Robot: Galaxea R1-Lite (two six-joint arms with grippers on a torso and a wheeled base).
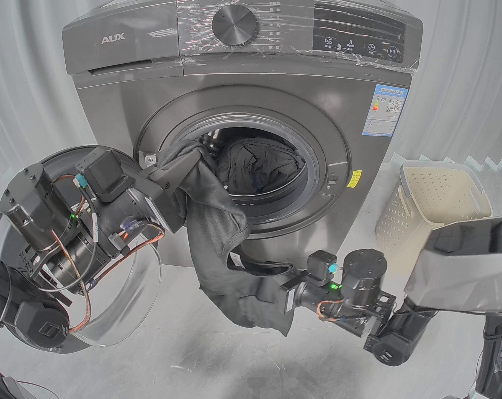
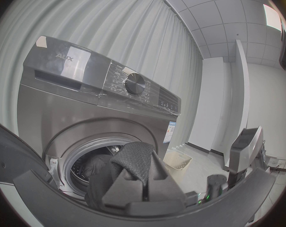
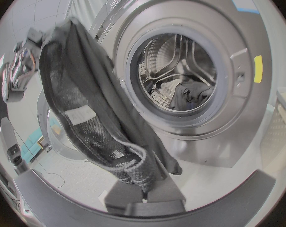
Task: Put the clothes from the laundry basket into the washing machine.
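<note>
Pale curtain point(image 1: 467, 84) behind; dark grey garment point(image 1: 212, 223) droops, pinched by left claw point(image 1: 165, 164) and right claw point(image 1: 277, 275).

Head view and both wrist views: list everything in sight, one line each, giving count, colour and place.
washing machine: one, grey, centre.
door: one, clear glass, open toward the robot's left.
garment in drum: one, black, inside the drum.
held garment: one, dark grey, hanging before the opening.
laundry basket: one, cream, on the floor right of the machine.
curtain: pale grey, behind.
left gripper: shut on the held garment's top.
right gripper: shut on its lower part.
</note>
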